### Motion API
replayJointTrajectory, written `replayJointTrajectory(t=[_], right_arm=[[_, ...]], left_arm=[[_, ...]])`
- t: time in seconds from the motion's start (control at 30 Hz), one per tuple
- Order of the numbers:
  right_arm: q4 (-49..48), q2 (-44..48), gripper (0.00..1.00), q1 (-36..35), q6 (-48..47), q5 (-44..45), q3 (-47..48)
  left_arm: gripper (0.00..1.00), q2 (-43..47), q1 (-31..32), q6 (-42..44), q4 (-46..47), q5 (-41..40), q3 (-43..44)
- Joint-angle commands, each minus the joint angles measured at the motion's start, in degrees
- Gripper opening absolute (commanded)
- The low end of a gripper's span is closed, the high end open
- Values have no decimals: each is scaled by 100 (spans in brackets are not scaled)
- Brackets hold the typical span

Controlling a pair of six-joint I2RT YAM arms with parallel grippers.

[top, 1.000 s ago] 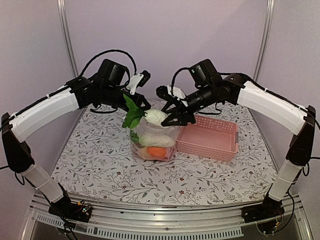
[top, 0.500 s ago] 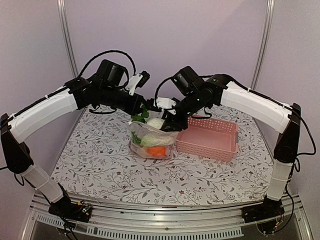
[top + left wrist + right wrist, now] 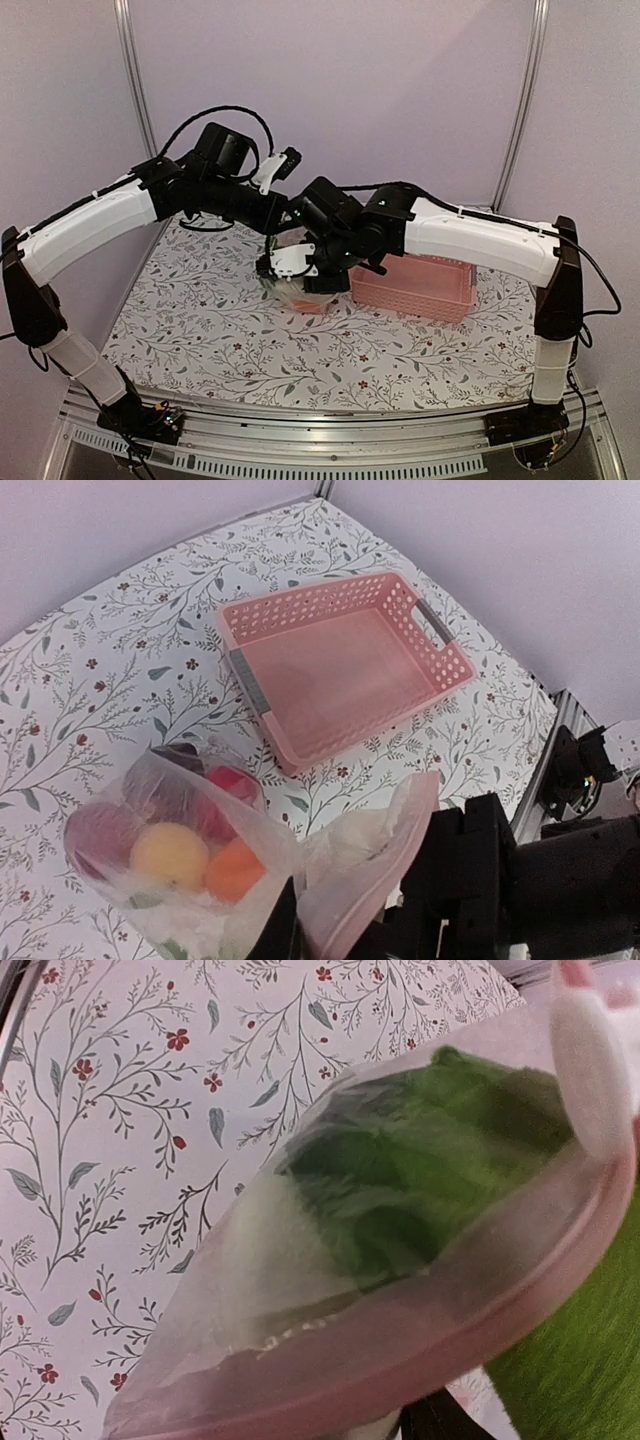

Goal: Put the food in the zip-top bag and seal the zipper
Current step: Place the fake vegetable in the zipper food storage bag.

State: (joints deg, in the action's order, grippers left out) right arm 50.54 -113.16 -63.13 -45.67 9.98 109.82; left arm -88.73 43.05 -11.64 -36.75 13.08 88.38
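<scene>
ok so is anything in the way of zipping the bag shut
Probably yes. In the right wrist view the leafy green sits right at the pink zipper strip of the bag. Green shows on both sides of the strip, so it seems to straddle the mouth. The right gripper, reaching into the mouth, also blocks it.

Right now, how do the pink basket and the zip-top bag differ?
The pink basket is opaque, rigid and perforated; the zip-top bag is clear and crinkled. The basket is empty; the bag holds toy fruits. The basket lies flat and open; the bag bulges around its load. Both sit side by side on the floral tablecloth.
</scene>
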Motion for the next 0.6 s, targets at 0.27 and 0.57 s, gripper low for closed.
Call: replayJointTrajectory(t=[0.27,0.57], right_arm=[[-1087,-298,35,-67,-558,2013,-167],[-209,723,68,182,-232,-459,-152]], left_arm=[[9,236,-76,-88,411,103,-325],[9,277,-323,-67,419,-69,-452]])
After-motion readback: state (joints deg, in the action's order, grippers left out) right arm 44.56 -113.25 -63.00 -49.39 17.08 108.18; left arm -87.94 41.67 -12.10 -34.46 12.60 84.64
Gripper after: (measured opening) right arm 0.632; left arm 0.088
